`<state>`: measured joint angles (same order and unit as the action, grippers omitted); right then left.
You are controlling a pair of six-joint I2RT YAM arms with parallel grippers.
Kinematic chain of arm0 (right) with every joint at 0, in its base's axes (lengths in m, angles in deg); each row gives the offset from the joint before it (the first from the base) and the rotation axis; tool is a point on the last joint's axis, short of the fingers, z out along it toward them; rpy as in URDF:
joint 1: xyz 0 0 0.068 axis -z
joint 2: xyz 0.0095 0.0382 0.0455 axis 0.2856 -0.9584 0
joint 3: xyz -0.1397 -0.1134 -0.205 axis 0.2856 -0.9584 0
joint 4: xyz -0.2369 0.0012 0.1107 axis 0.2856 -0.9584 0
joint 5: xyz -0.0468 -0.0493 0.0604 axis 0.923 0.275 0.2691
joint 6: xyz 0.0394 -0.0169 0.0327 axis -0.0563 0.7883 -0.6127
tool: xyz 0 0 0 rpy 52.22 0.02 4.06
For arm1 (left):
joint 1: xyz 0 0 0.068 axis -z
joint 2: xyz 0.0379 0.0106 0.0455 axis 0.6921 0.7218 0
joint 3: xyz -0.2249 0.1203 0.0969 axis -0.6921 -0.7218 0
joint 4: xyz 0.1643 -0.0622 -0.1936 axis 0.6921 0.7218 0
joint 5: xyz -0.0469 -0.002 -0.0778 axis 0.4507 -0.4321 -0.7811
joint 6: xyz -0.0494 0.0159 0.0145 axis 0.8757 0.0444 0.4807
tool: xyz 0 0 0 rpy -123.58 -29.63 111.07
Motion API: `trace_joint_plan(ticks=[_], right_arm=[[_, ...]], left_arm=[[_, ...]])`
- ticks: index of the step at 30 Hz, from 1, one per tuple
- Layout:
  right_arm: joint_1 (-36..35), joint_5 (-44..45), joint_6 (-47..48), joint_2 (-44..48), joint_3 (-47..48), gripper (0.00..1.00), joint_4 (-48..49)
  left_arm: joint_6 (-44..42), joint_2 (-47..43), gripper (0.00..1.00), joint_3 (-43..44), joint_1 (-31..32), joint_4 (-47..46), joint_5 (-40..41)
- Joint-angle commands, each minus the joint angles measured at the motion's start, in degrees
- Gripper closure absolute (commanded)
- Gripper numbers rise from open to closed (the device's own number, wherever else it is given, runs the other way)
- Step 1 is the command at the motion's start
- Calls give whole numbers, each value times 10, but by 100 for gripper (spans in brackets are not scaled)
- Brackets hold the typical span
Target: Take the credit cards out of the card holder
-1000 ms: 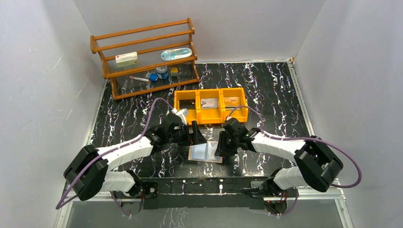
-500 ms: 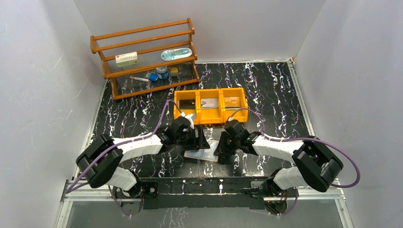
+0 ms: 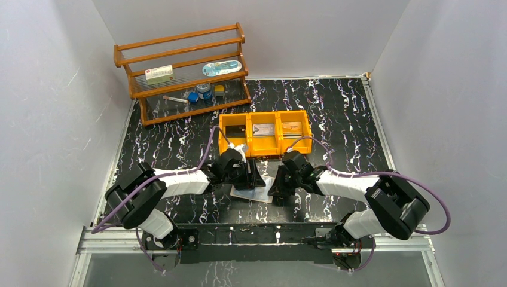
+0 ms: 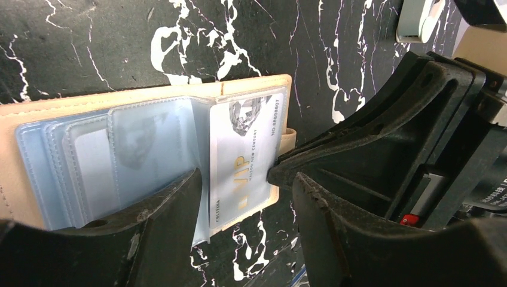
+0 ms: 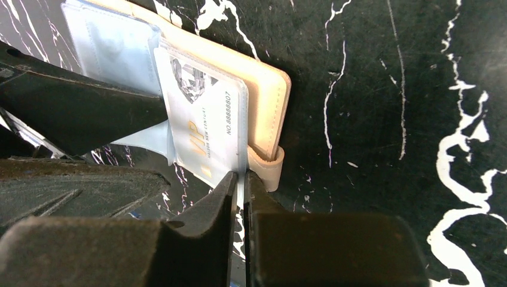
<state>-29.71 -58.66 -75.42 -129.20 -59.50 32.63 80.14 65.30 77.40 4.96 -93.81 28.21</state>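
Jaws of the left gripper (image 3: 256, 178) and right gripper (image 3: 276, 189) face each other in the overhead view, low over the flat tan two-leaf card holder (image 3: 251, 195) lying open on the black marbled table (image 3: 167, 149) near the yellow plastic bin (image 3: 278, 133). Left wrist: the left jaws stand apart, straddling a silvery-grey plastic credit card (image 4: 242, 158) in the holder's pale blue pocket (image 4: 149, 149). Right wrist: the right fingers (image 5: 203, 221) pinch that card's outer edge, nearly touching.

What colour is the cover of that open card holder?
Tan; the flat card holder shows best in the right wrist view.
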Motion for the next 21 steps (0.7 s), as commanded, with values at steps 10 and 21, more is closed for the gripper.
trace_joint_plan(ticks=[10,21], right_arm=[[-5,26,0,-41,-22,86,-9],[-4,35,-1,-38,-17,89,-17]], left_arm=[[-6,-20,49,-19,2,4,21],[-71,-114,31,32,3,91,62]])
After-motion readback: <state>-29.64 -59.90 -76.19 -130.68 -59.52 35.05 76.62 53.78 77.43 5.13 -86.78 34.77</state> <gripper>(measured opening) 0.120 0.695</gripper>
